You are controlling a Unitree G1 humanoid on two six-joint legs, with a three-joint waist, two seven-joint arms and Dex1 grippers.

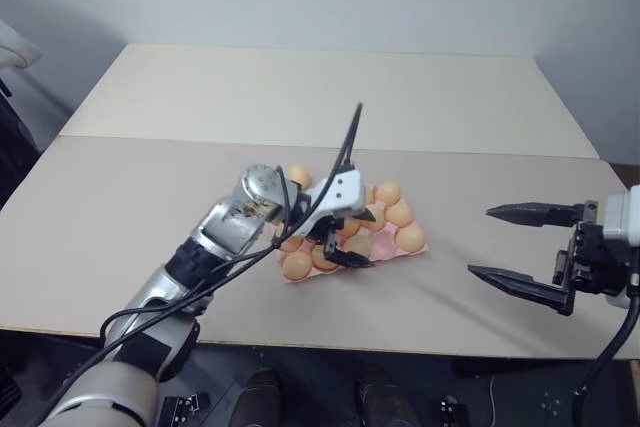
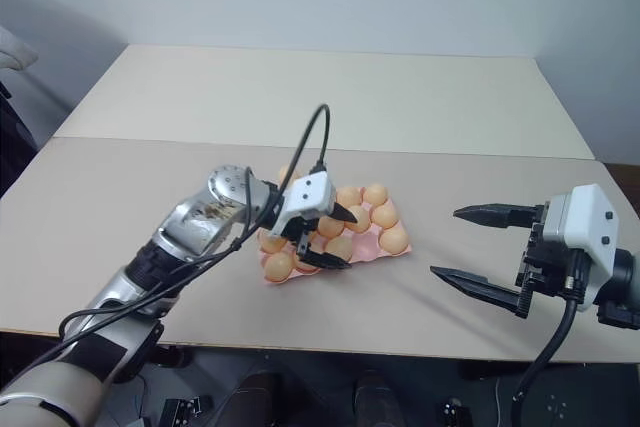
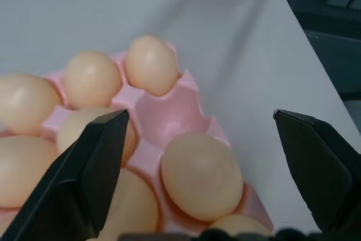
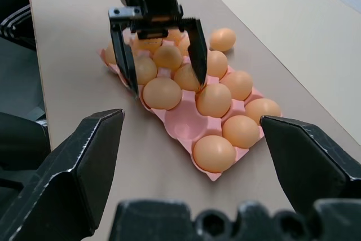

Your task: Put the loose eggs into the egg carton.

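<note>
**Table** (image 1: 300,97): one, made of two flat matte beige rectangular tops butted along a straight seam. It carries everything below.

**Left end effector** (image 1: 358,239): one, on a silver and white arm with a looping black cable (image 1: 345,147). It has two tapering black fingers with a hard matte finish, spread wide and holding nothing. They hang over the carton's middle, straddling several seated eggs.

**Right end effector** (image 1: 481,241): one, of the same build. Its two black fingers also stand wide apart and empty, above the bare table and well to the right of the carton.

**Pale pink moulded egg carton** (image 4: 175,134): one flat, lidless tray of rounded cups with scalloped walls. It lies near the middle of the near tabletop at a slant. One empty cup (image 3: 169,114) shows near its right end.

**Smooth oval light orange-brown eggs** (image 4: 214,100): at least ten are seated in cups. All look alike, with a faint sheen. Others may be hidden behind the left fingers, so no full count is possible.

**Loose egg** (image 4: 223,39): one of the same kind, just beside the carton's far edge, apparently on the table.
</note>
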